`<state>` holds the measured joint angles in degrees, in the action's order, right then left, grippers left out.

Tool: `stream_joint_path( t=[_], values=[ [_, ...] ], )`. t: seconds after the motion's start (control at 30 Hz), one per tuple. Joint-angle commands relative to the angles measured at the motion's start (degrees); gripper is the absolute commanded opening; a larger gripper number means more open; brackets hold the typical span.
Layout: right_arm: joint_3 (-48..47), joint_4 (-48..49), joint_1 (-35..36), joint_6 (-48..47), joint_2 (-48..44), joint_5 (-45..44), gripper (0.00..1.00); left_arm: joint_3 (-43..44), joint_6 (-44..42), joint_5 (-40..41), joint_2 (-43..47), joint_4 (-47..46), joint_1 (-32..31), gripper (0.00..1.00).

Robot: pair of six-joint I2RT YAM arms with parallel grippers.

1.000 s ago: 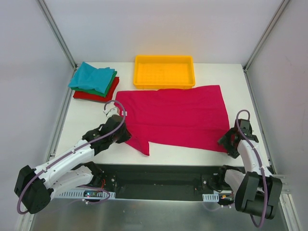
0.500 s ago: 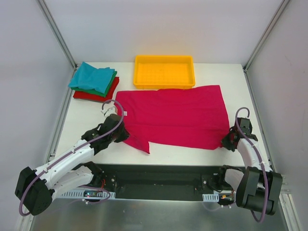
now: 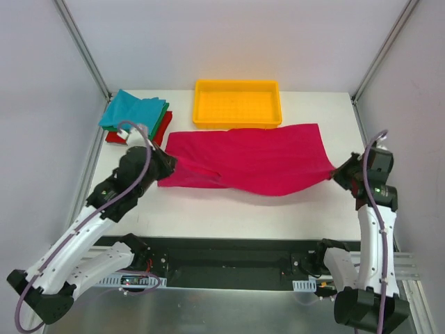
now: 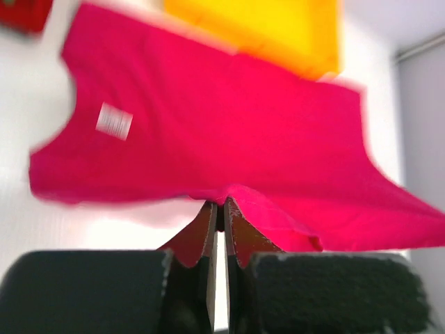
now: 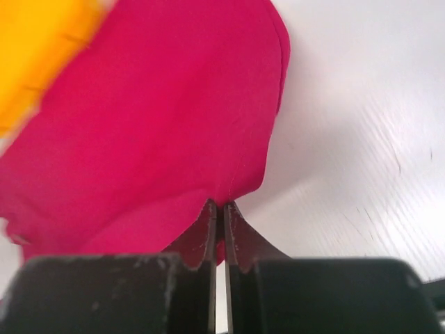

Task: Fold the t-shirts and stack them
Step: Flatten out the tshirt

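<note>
A magenta-pink t-shirt (image 3: 254, 160) hangs stretched between both arms above the table, its far edge lying below the yellow tray. My left gripper (image 3: 168, 165) is shut on its left near corner; the left wrist view shows the cloth (image 4: 229, 132) pinched at the fingertips, with the white neck label (image 4: 114, 120) beyond. My right gripper (image 3: 336, 172) is shut on the right near corner, the shirt (image 5: 153, 132) spreading away from its tips. A folded pile sits at the back left: teal t-shirt (image 3: 132, 111) on top, green (image 3: 162, 120) under it, red (image 3: 161, 131) at the bottom.
A yellow plastic tray (image 3: 237, 104) stands at the back centre, touching the shirt's far edge. Metal frame posts (image 3: 82, 45) rise at the table's back corners. White table (image 3: 229, 212) shows bare in front of the lifted shirt.
The right gripper closed on the shirt's right near corner. Both arms then lifted and moved away from the near edge, raising the shirt's near hem off the table.
</note>
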<state>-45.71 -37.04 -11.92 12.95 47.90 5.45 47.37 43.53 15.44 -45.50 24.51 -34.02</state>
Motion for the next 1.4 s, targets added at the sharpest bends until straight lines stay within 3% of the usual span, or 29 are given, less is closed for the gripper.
stream_joint_path(
  t=[0.0,0.17,0.5,0.7,0.87,0.97,1.03,1.13,1.2,1.27,1.37],
  values=[
    [-16.0,-7.6,-0.2,-3.1,-2.3,2.7,0.01,14.1,-7.1,8.7,4.1,-0.3,0.4,0.00],
    [-34.4,-14.4,-0.2,-4.5,-1.0,2.7,0.01,30.1,-16.7,9.3,4.2,-0.3,0.4,0.00],
    [-70.4,-28.5,-0.2,-7.6,2.2,0.4,0.01,62.4,-28.8,-0.9,1.9,2.8,0.4,0.00],
    [-80.6,-31.3,-0.2,-7.4,1.4,-0.5,0.01,77.6,-31.5,-5.3,-4.0,4.2,0.5,0.00],
    [-76.9,-30.3,-0.2,-7.5,0.7,-0.2,0.01,79.1,-34.5,-2.3,-9.2,4.2,0.4,0.00],
    [-70.0,-28.1,-0.2,-7.9,0.5,-0.4,0.01,76.2,-36.5,6.1,-13.4,2.9,0.4,0.00],
    [-63.3,-24.9,-0.2,-7.7,0.2,-0.5,0.01,69.8,-39.9,14.3,-15.8,-2.5,0.4,0.00],
    [-52.1,-18.4,-0.2,-6.9,0.6,0.0,0.01,60.0,-43.0,17.8,-20.1,-9.4,1.0,0.00],
    [-45.2,-13.8,-0.2,-6.1,2.1,0.4,0.01,54.6,-41.7,15.2,-23.9,-11.1,4.4,0.00],
    [-37.2,-8.0,-0.2,-5.8,6.6,0.7,0.02,49.5,-36.1,7.6,-29.2,-11.8,11.1,0.00],
    [-28.3,1.7,-0.2,-6.7,12.9,1.6,0.03,44.3,-36.7,3.6,-38.1,-16.3,13.4,0.00]
  ],
)
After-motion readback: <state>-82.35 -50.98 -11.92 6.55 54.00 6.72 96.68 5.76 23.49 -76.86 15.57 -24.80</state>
